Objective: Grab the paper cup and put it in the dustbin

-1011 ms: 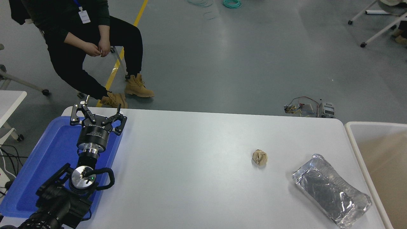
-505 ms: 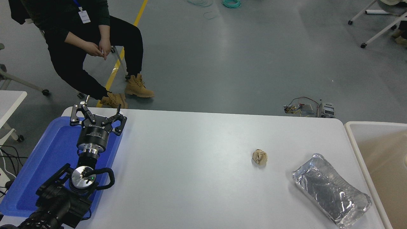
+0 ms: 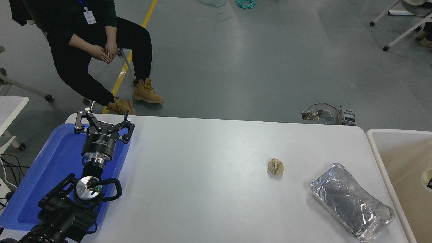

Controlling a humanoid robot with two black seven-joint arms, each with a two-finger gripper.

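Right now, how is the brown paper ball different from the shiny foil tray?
The brown paper ball is small, round and dull; the foil tray is bigger, long, flattish and shiny silver. The ball sits nearer the table's middle, the tray nearer the dustbin. Both look crumpled and lie on the white table.

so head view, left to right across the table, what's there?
Blue tray with the left claw over it → paper ball → foil tray → dustbin → paper cup, cut off by the right edge, in front of the bin's inner wall.

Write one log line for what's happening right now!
paper cup: over dustbin, at frame edge | left gripper: open, parked above blue tray | right gripper: barely visible
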